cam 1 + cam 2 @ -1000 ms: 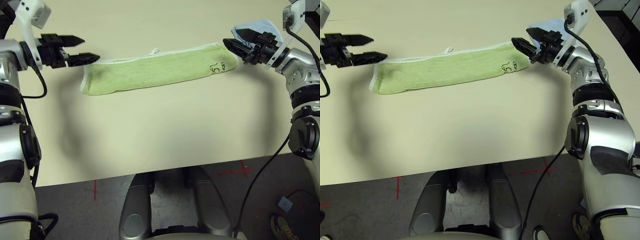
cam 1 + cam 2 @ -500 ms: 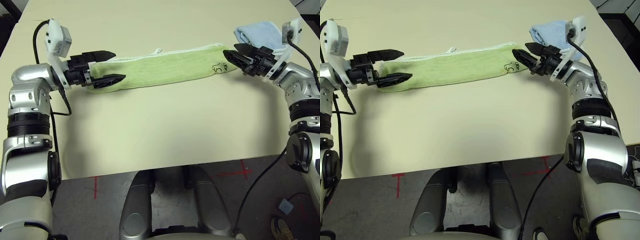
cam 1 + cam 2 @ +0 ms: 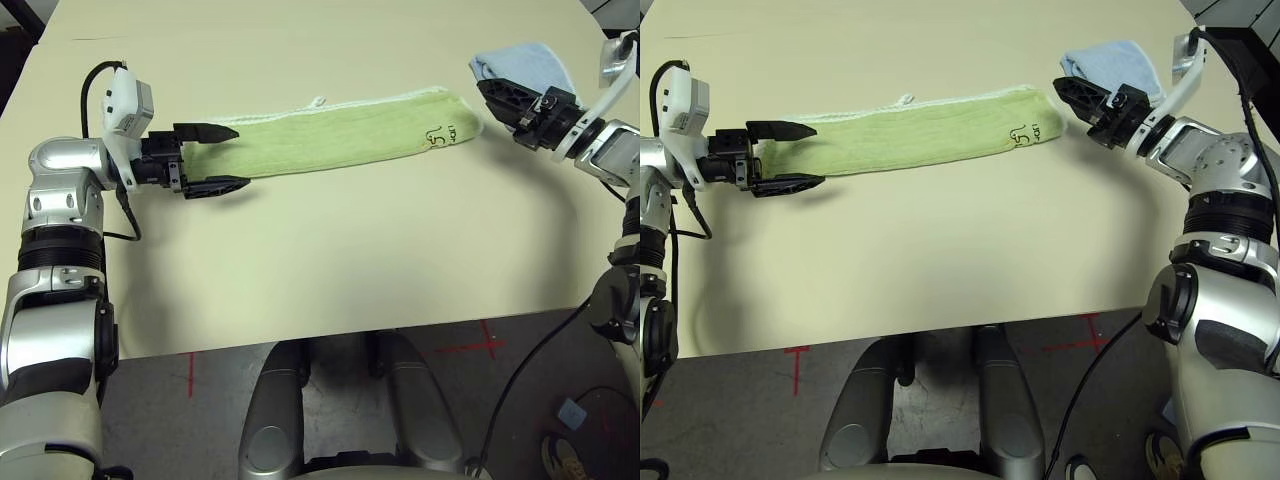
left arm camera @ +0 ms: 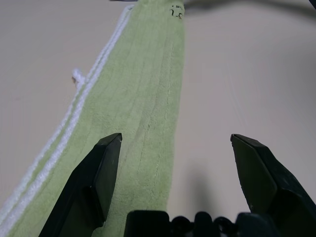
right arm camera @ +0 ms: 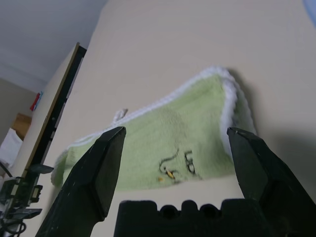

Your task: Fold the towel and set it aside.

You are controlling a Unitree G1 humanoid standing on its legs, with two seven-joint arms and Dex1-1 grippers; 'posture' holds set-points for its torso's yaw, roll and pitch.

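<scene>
Towel (image 3: 330, 134) is folded into a long green strip lying flat across the far half of the tabletop (image 3: 340, 260), white stitched edge along its far side, dark little logo (image 3: 441, 135) at the right end. Left tool (image 3: 222, 157) sits at the strip's left end, fingers spread wide, one over the cloth and one just off its near edge, grasping nothing. Right tool (image 3: 500, 99) hovers just beyond the right end, also spread wide and empty. Light blue cloth (image 3: 520, 63) sits folded behind it, far right.
</scene>
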